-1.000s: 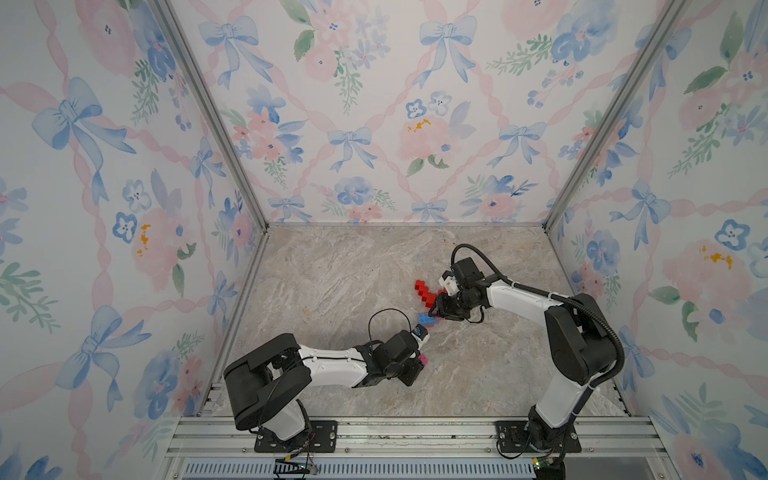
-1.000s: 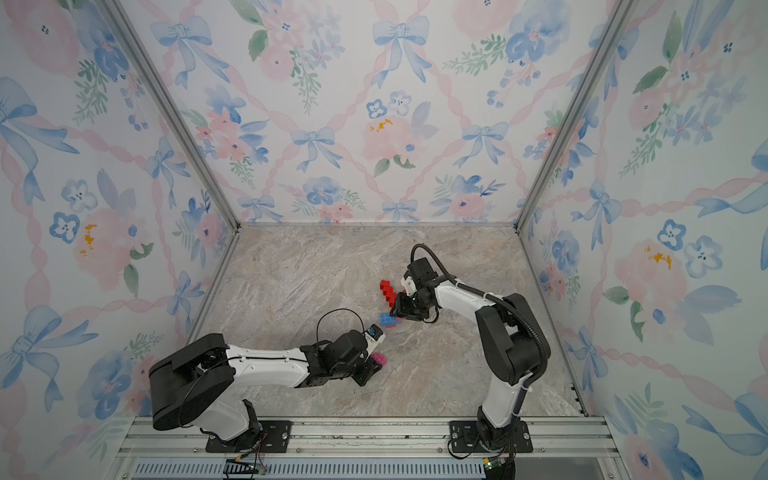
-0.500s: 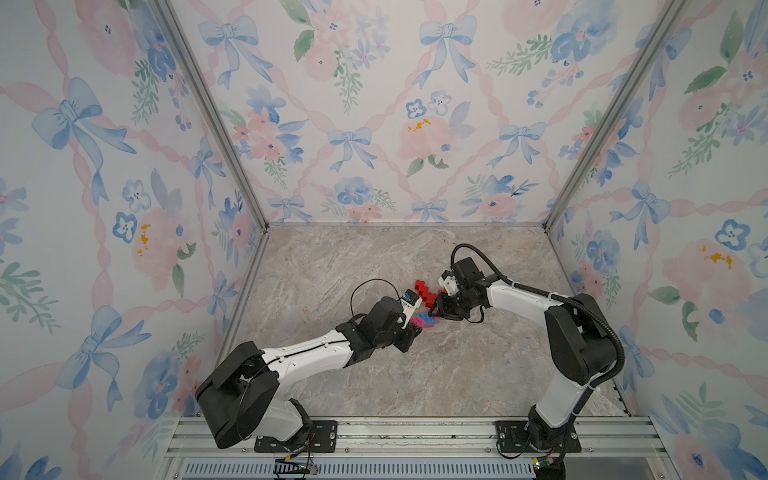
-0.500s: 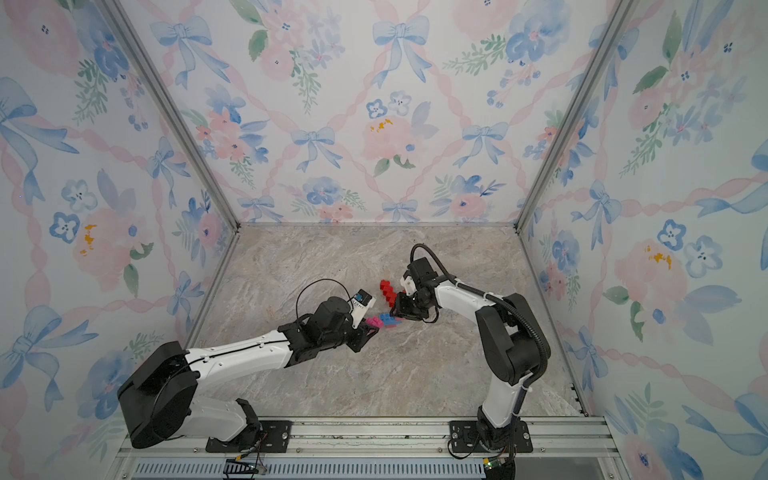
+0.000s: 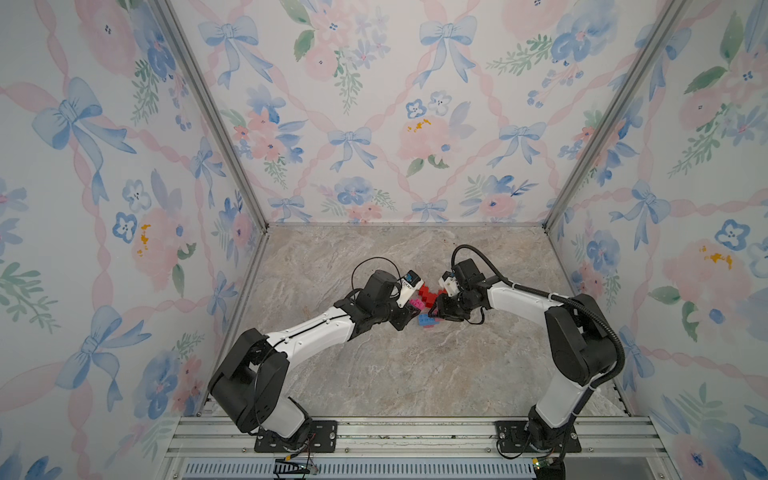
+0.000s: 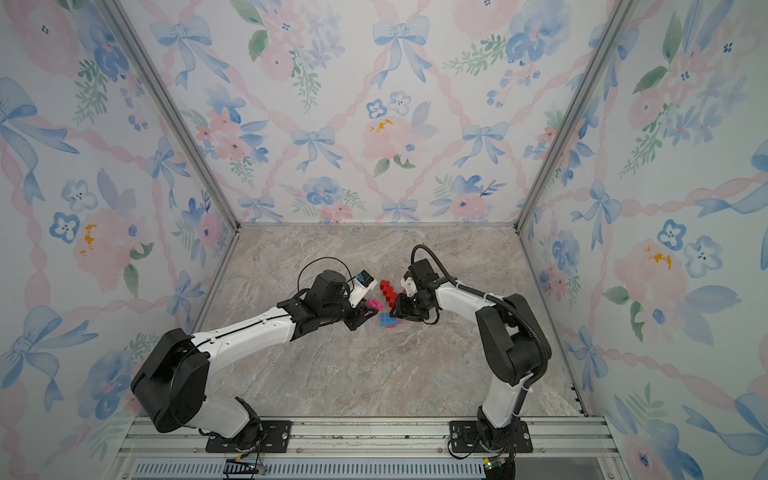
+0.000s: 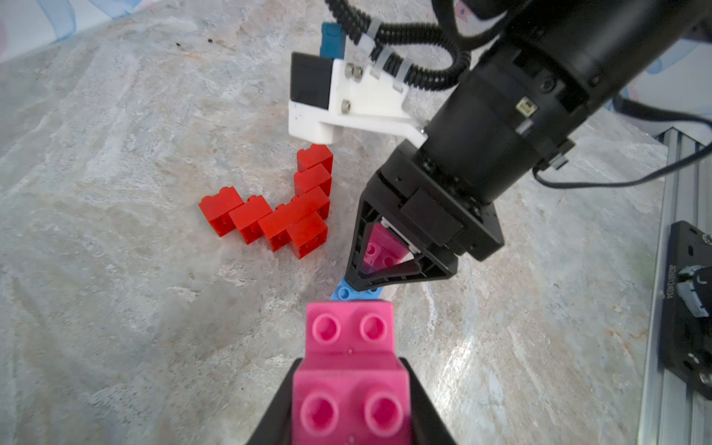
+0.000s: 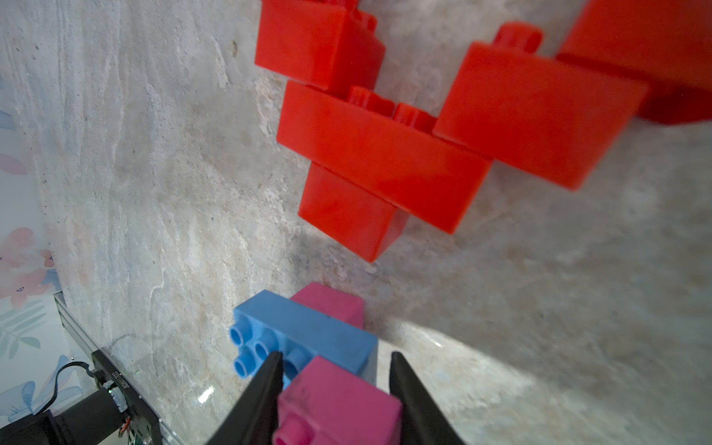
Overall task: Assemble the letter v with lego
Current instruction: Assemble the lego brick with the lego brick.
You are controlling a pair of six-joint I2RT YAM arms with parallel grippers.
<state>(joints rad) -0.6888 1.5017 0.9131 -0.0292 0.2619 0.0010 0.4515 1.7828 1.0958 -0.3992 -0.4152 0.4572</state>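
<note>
Left gripper [image 7: 348,381] pinches a pink stack [image 7: 348,331]; right gripper [image 8: 335,381] clamps the pink brick [image 8: 339,408] atop the blue brick [image 8: 304,331]; square the studs before pressing.

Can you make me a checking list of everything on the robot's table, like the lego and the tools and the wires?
Surface: marbled stone-look table.
Job's things: red bricks joined in a V, lying on the table; blue brick joined to pink bricks beside it.
Clutter: nothing seen.
Grippers: left tool shut on a pink stack of two bricks; right tool shut on a pink brick fixed to the blue brick.
Cables: ribbed cable on the right wrist, thin loop over the left wrist; neither lies on the lego.
Surroundings: flowery walls with bows, metal rail at the front.
</note>
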